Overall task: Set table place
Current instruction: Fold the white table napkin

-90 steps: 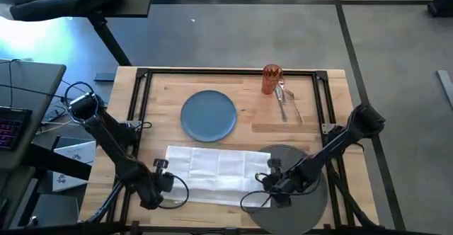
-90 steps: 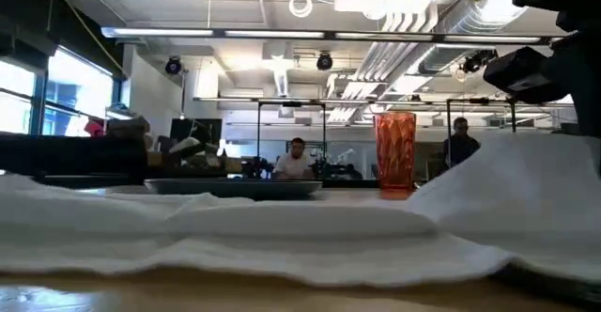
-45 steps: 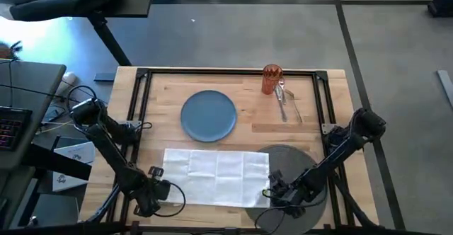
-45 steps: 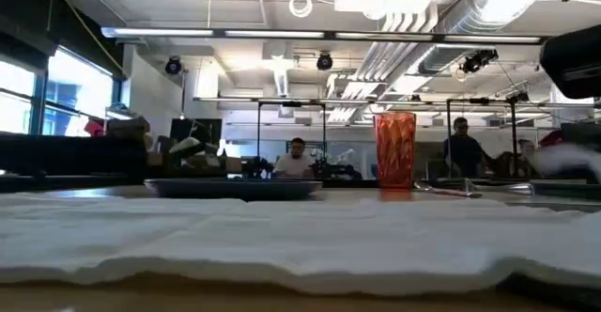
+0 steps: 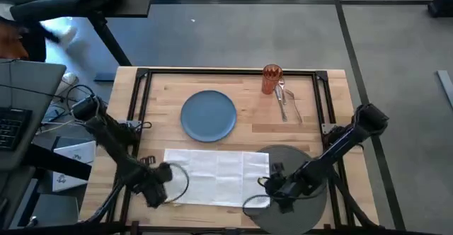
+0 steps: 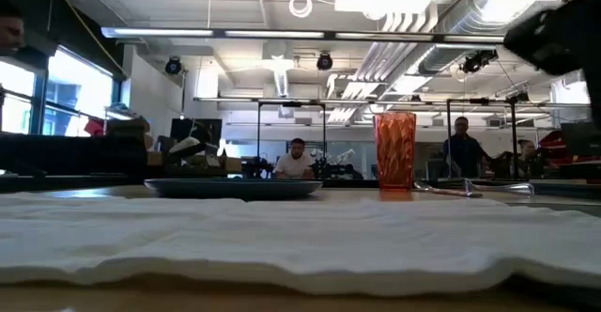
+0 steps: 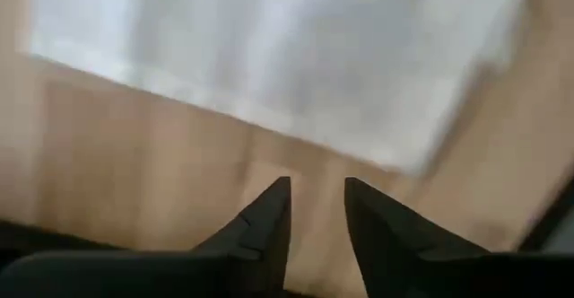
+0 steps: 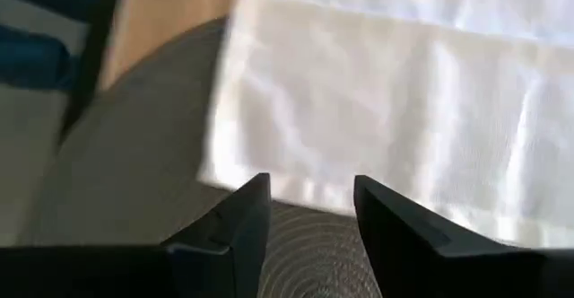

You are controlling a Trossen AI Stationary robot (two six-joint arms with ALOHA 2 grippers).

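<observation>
Napkin [image 5: 216, 175] lies flat on the worktop [image 5: 248, 118], one end overlapping the grey mat [image 5: 301, 207]. Plate [image 5: 209, 115], tumbler [image 5: 272, 79] and cutlery [image 5: 285, 102] sit apart, unarranged. Left gripper [image 7: 316, 210] and right gripper [image 8: 309, 210] hover at the napkin's ends, fingers spread, empty. Most placing remains.

Bright ceiling lights, wrist views seemingly motion-blurred
</observation>
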